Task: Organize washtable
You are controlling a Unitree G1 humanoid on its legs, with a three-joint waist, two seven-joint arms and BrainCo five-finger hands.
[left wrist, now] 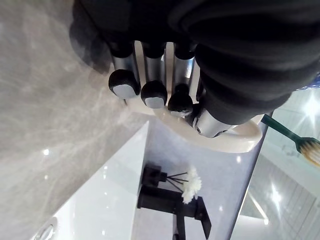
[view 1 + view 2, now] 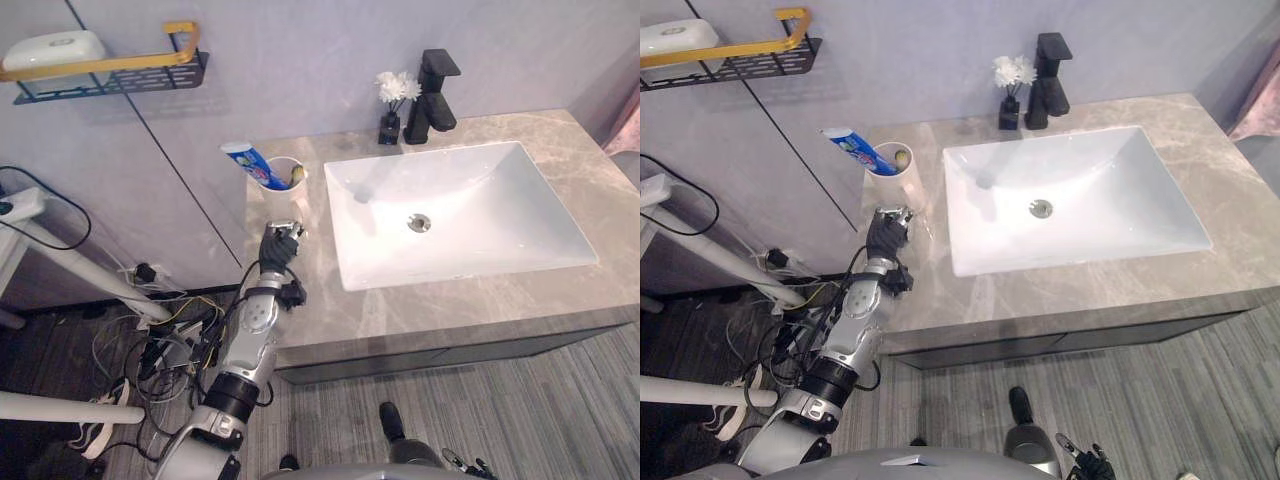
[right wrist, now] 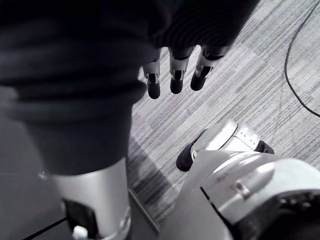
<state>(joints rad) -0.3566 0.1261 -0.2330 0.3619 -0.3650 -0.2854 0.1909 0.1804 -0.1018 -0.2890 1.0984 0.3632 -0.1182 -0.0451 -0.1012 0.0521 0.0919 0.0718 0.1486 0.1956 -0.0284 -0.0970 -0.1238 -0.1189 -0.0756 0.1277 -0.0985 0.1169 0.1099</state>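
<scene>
A cream cup (image 2: 285,186) stands at the left end of the marble countertop (image 2: 450,312), holding a blue and white toothpaste tube (image 2: 250,162) and a green toothbrush (image 1: 296,143). My left hand (image 2: 280,246) sits right against the cup's near side, low on it. In the left wrist view its fingers (image 1: 153,95) and thumb are curled against the cup wall (image 1: 227,142). My right hand (image 3: 175,75) hangs low beside my body over the floor, fingers straight and holding nothing.
A white basin (image 2: 570,255) fills the middle of the countertop, with a black faucet (image 2: 432,95) and a small black vase of white flowers (image 2: 392,108) behind it. On the wall to the left is a black and gold shelf (image 2: 120,70) with a white case (image 2: 55,48).
</scene>
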